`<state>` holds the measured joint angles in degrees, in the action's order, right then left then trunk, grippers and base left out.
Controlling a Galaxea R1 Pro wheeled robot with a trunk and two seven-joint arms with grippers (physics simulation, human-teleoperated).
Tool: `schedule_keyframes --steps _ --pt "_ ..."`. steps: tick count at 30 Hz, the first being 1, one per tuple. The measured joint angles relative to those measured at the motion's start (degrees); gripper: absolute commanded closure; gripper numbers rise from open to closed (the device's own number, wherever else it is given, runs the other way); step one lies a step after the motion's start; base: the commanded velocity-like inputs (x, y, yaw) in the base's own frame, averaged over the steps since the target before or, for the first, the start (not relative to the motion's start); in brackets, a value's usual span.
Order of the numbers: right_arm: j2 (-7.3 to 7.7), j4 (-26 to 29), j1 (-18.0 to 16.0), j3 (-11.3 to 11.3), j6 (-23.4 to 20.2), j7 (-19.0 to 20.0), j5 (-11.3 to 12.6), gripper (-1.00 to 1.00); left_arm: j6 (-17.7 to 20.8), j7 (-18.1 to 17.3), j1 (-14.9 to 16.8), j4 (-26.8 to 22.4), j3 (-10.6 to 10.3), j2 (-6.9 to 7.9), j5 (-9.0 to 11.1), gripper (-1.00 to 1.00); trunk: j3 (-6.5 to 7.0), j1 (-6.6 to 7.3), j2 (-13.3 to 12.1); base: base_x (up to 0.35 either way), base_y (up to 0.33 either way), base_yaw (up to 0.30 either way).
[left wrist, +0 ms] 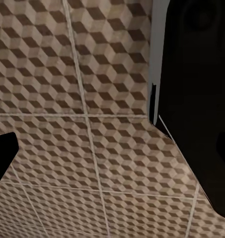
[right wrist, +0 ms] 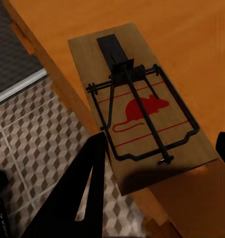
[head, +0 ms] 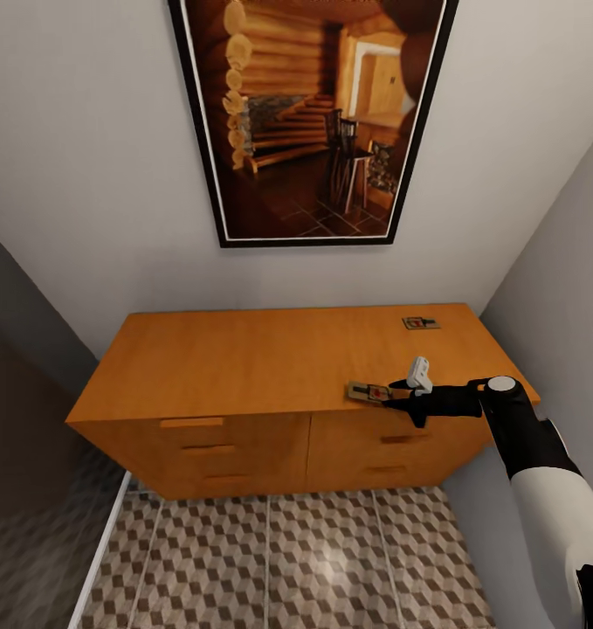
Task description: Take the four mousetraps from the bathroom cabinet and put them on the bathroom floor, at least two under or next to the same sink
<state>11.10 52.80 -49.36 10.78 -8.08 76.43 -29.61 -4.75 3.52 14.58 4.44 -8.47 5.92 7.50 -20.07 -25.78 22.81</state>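
Note:
The orange-brown cabinet point(head: 244, 367) stands against the wall under a framed picture. Two mousetraps are in view, one on its top and one held in my right gripper. One mousetrap point(head: 420, 323) rests near the back right corner. The other mousetrap point(head: 367, 392) point(right wrist: 142, 114) hangs partly over the front edge, showing its red mouse print and dark wire. My right gripper point(head: 392, 399) point(right wrist: 162, 148) reaches in from the right, its dark fingers point(right wrist: 82, 193) pressed against both long sides of the trap's near end. My left gripper point(left wrist: 87, 144) hangs open over the cube-patterned bathroom floor point(left wrist: 92, 74), nothing between its fingers.
Walls close in on both sides of the cabinet, the grey right wall point(head: 558, 279) just beside my right arm. Patterned floor tiles point(head: 287, 559) run in front of the drawers. A darker surface with a white edge strip point(head: 104, 542) lies at the left.

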Motion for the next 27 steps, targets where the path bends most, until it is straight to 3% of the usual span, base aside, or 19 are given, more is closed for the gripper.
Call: schedule_keyframes --steps 27 --pt "-0.12 0.0 0.0 -0.3 0.0 -0.4 0.0 1.00 0.0 0.1 0.0 0.0 0.0 0.00 0.0 -1.00 0.00 0.01 0.0 -0.258 0.000 0.000"
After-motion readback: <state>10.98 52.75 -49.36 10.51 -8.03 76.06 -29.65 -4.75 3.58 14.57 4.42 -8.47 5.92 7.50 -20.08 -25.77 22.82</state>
